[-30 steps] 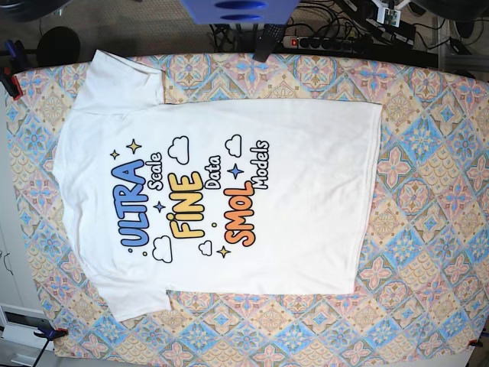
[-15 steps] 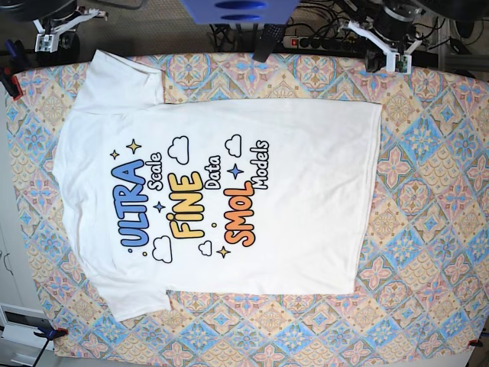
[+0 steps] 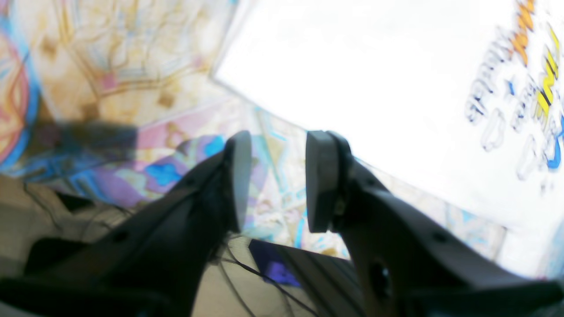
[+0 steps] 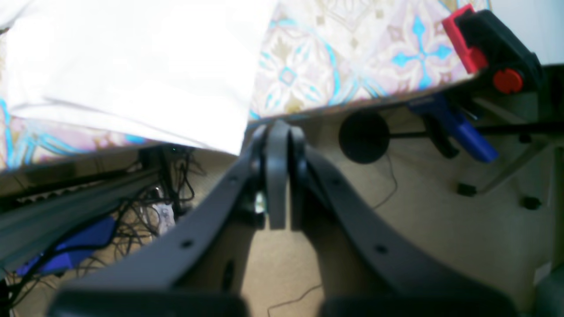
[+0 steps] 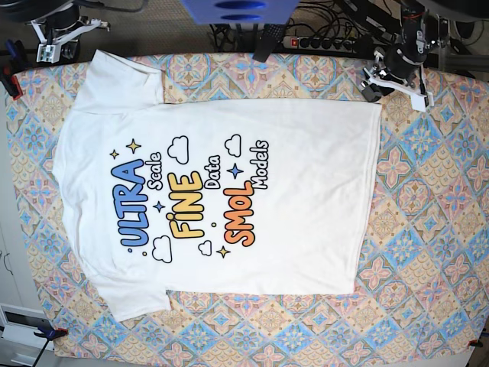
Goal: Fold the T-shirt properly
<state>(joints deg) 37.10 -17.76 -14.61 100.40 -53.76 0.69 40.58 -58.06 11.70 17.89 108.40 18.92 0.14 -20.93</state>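
Observation:
The white T-shirt [image 5: 229,191] lies flat on the patterned tablecloth [image 5: 428,214], print side up, with its collar end at the left and its hem at the right. My left gripper [image 5: 372,88] hovers just beyond the shirt's far right hem corner. In the left wrist view it [image 3: 277,180] is open and empty over the cloth, with the shirt [image 3: 352,66] close ahead. My right gripper [image 5: 55,42] is off the table's far left corner, near the sleeve. In the right wrist view it [image 4: 280,136] is shut and empty, beside the shirt's edge [image 4: 132,66].
A red-and-black clamp [image 4: 489,44] and a blue clamp [image 4: 458,123] grip the table edge near my right gripper. More clamps [image 5: 11,82] hold the cloth at the left side. A power strip [image 5: 321,43] and cables lie behind the table.
My left arm has come into view and moved down over the table to the shirt's far right hem corner. My right arm appeared at the far left corner after moving across at the same height.

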